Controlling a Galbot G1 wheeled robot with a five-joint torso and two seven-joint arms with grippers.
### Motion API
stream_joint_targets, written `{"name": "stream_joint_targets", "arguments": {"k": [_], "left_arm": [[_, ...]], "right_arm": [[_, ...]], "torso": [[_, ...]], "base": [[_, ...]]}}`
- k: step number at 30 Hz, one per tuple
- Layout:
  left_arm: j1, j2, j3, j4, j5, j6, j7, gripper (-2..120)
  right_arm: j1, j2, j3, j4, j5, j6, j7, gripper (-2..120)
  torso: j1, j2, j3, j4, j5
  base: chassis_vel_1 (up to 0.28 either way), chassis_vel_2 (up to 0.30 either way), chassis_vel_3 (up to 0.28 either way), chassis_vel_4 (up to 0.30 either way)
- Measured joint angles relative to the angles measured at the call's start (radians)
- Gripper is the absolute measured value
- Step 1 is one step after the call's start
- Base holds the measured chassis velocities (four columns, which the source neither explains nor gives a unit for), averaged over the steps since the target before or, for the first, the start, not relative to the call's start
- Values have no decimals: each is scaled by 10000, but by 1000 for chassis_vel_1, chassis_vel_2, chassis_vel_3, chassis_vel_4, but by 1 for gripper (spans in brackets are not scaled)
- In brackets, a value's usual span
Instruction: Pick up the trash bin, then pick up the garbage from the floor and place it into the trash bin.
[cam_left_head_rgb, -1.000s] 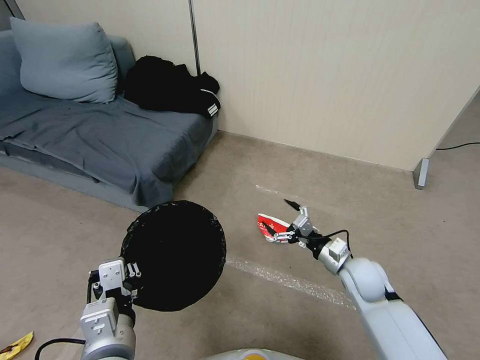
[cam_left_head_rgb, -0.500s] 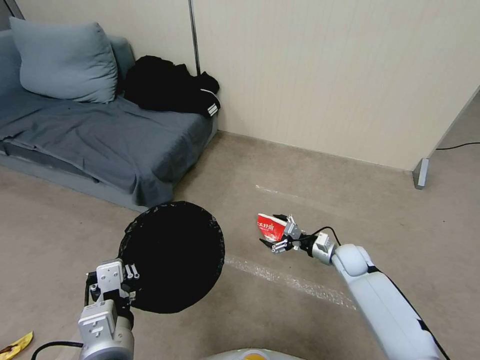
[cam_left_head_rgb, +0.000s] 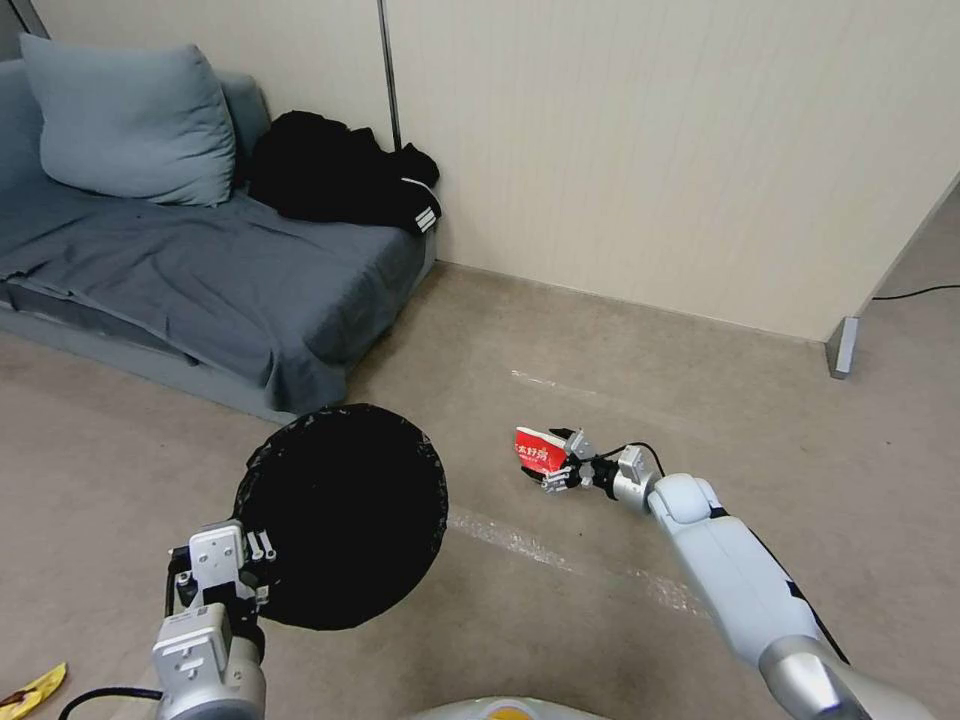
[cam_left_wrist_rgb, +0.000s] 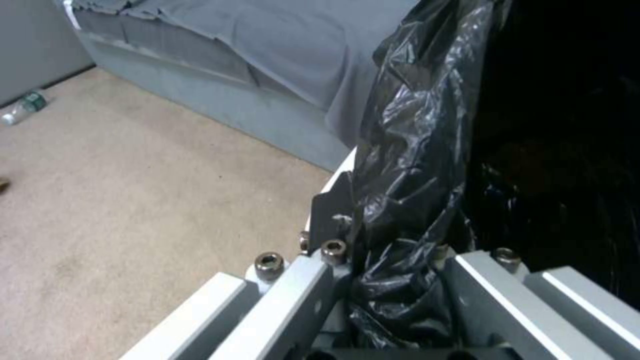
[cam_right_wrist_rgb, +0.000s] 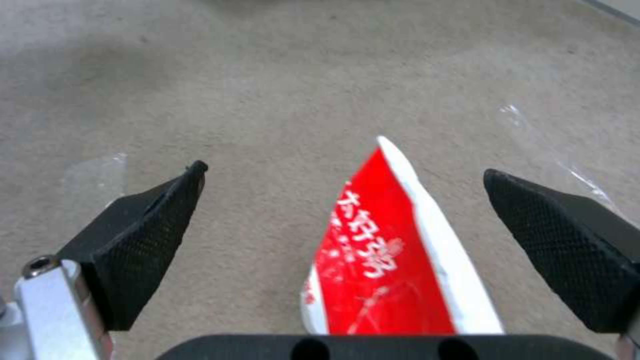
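The right gripper (cam_left_head_rgb: 562, 462) is sitting low over the floor (cam_left_head_rgb: 620, 340) at centre-right of the head view, with its arm reaching in from the lower right corner. Its jaws are spread wide, and the red paper packet (cam_left_head_rgb: 536, 451) is lying between them. In the right wrist view the two black textured fingers (cam_right_wrist_rgb: 143, 235) are standing well apart on either side of the packet (cam_right_wrist_rgb: 380, 265); neither is touching it. The packet is red with white lettering and a white edge, and it is resting on the beige carpet.

The left gripper (cam_left_head_rgb: 225, 580) is positioned at lower left of the head view and is clamping the near rim of the trash bin (cam_left_head_rgb: 340, 515). The bin is tilting its black-lined mouth toward the camera, left of centre. In the left wrist view the crinkly black bag (cam_left_wrist_rgb: 413, 175) is pinched between the metal fingers (cam_left_wrist_rgb: 313, 295), with a strip of the white bin wall showing beside it.

A banana peel (cam_left_head_rgb: 30, 688) is lying at the lower left corner of the head view. A small plastic bottle (cam_left_wrist_rgb: 20, 107) is lying on the carpet at the upper left edge of the left wrist view. The grey sofa (cam_left_head_rgb: 200, 280) is occupying the upper left of the head view.
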Motion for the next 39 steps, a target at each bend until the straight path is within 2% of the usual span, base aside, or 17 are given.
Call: {"name": "stream_joint_targets", "arguments": {"k": [12, 19, 23, 24, 27, 28, 32, 33, 35, 36, 39], "left_arm": [[54, -21, 86, -56, 69, -26, -41, 1], [94, -35, 110, -101, 111, -33, -50, 1], [129, -49, 166, -102, 167, -34, -35, 1], [129, -49, 166, -102, 167, -34, -35, 1], [141, -52, 196, -101, 191, -34, -22, 1], [141, -52, 196, -101, 191, -34, -22, 1], [177, -53, 209, -102, 210, -34, -21, 1], [177, -53, 209, -102, 210, -34, -21, 1], [189, -52, 226, -102, 213, -35, -21, 1], [189, -52, 226, -102, 213, -35, -21, 1], [198, -47, 234, -102, 216, -35, -21, 1]], "right_arm": [[76, 65, 209, -642, -161, -405, 302, 98], [-58, 133, 456, -1037, -356, -432, 312, 86], [-126, 146, 638, -1196, -521, -432, 347, 68], [-126, 146, 638, -1196, -521, -432, 347, 68], [-173, 145, 711, -1220, -549, -432, 382, 55], [-173, 145, 711, -1220, -549, -432, 382, 55], [-236, 110, 765, -1164, -546, -411, 432, 35], [-236, 110, 765, -1164, -546, -411, 432, 35], [-220, 86, 775, -1141, -531, -407, 455, 25], [-220, 86, 775, -1141, -531, -407, 455, 25], [-179, 71, 793, -1116, -503, -381, 513, 10]], "torso": [[-1, 0, 0, 0, 1], [-1, 0, -1, 0, 1], [-1, 0, -1, 0, 0], [-1, 0, -1, 0, 0], [-1, 0, -1, 0, 0], [-1, 0, -1, 0, 0], [-1, 0, -1, 0, 1], [-1, 0, -1, 0, 1], [-1, 0, -1, 0, 2], [-1, 0, -1, 0, 2], [-1, 0, -1, 1, 1]], "base": [[0, 0, 0, 0], [0, 0, 0, 0], [0, 0, 0, 0], [0, 0, 0, 0], [0, 0, 0, 0], [0, 0, 0, 0], [0, 0, 0, 0], [0, 0, 0, 0], [0, 0, 0, 0], [0, 0, 0, 0], [0, 0, 0, 0]]}}
